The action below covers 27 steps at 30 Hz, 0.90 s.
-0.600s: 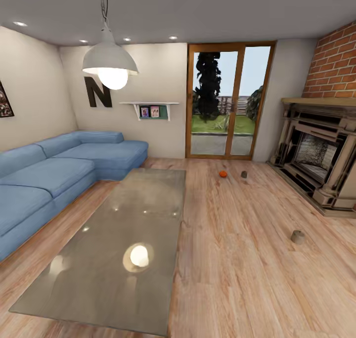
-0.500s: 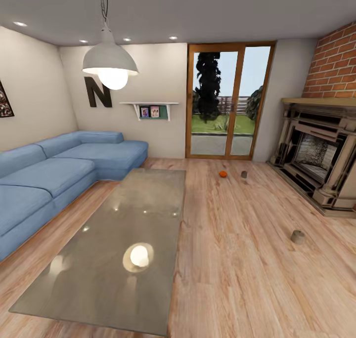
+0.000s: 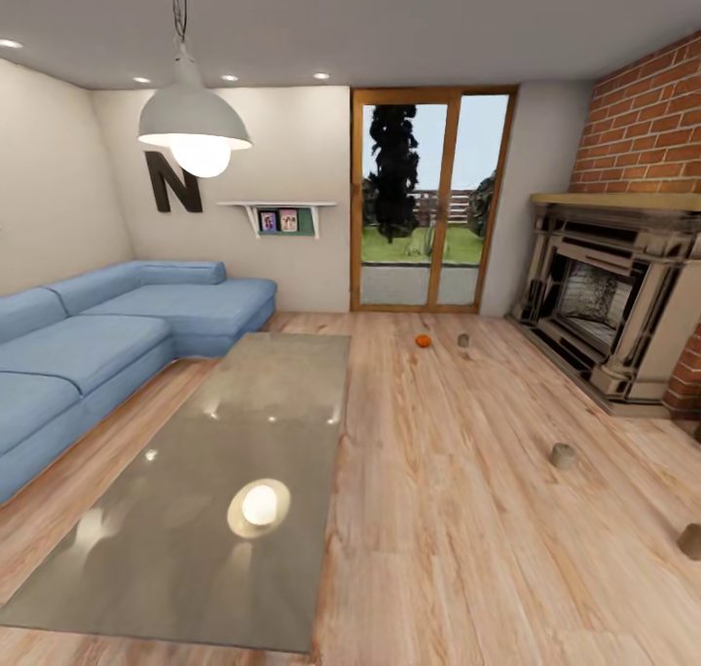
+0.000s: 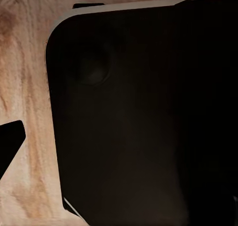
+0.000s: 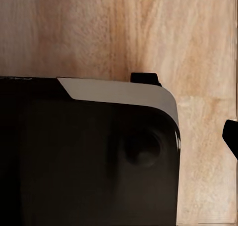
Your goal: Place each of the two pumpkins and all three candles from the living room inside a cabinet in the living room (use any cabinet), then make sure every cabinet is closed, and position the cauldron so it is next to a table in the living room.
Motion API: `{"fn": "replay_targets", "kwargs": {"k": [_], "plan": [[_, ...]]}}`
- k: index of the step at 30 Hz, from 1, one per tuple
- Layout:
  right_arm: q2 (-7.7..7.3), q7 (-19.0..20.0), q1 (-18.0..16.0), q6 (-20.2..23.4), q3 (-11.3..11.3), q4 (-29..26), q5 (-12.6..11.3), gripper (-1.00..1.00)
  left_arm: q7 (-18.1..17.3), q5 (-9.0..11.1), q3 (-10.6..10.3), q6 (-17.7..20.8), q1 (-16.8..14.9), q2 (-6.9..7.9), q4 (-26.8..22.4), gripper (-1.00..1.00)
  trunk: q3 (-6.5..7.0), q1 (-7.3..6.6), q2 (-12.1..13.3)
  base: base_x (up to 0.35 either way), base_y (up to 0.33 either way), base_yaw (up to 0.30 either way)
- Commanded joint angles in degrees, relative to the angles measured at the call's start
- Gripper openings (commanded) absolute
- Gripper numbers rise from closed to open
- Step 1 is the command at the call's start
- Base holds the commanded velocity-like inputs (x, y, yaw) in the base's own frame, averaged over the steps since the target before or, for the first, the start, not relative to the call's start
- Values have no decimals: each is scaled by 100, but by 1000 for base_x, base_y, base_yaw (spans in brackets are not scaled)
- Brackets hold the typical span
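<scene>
Camera panned right: one pumpkin (image 3: 423, 340), three candles (image 3: 562, 456).

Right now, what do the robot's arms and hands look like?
Only bits are clear. The left wrist view has a matte black pointed tip, probably a finger; the right wrist view has a similar black tip. Beside each is a big black rounded body with a pale grey rim and a round dimple, probably robot too. I can't spot cables or markings.
</scene>
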Motion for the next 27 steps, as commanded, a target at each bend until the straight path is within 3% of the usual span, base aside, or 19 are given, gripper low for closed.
{"fn": "replay_targets", "kwargs": {"k": [1, 9, 16, 22, 27], "plan": [[-1, 13, -6, -11, -19, 10, 22, 100, 1, -13, -2, -11, 4, -9, -14, 100, -4, -1, -3, -49, -138, -278], [0, 12, -5, -28, -48, 17, 13, 100, 3, -20, -19, -32, -3, -129, -49, 100, -4, -1, -3, -11, -157, -286], [-2, 5, -2, -76, -84, 9, -32, 100, 57, -58, -37, -28, -4, -307, -462, 100, -4, -1, -3, 55, -204, -289], [-22, 4, -1, -315, -161, 39, -364, 100, 71, -80, -61, -33, -4, -392, -895, 100, -4, -1, -3, 11, -45, -289], [-33, 4, 0, -342, -167, 43, -487, 100, 81, -71, -65, -15, -16, -401, -1183, 100, -4, -1, -3, 1, -4, -289]]}}
